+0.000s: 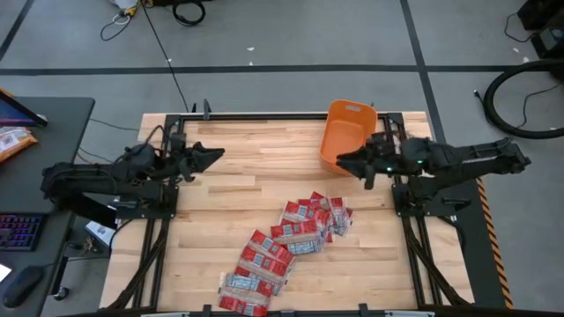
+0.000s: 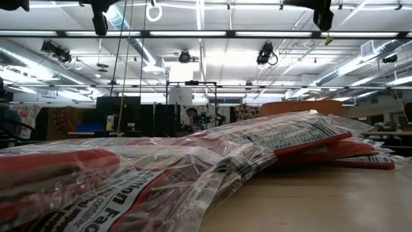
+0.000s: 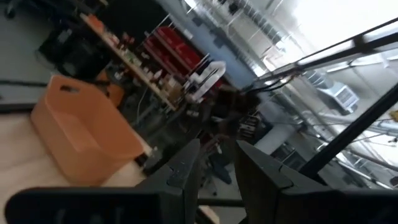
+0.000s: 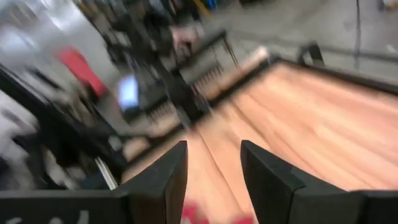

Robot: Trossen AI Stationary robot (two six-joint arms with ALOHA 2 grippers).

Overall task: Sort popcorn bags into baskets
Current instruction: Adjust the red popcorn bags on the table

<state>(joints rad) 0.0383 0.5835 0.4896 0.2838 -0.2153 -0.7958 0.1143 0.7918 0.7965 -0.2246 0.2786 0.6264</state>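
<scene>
Grippers (image 1: 211, 156) (image 1: 345, 161) both parted, empty, above table; popcorn bags (image 1: 291, 242) likely light, slippery, floppy — pinch at an edge seam.

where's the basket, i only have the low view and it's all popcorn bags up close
Observer: The orange basket stands at the far edge of the table, toward the right side, apart from the popcorn bags.
Operator: are the arms near the bags
Observer: No. The left gripper hangs over bare wood at the far left, well clear of the pile.
Operator: and the right one
Observer: The right gripper sits just beside the basket's near end; its fingers stand apart with nothing between them.
Operator: any bags in the basket
Observer: None show from above; its inside looks plain orange.
</scene>
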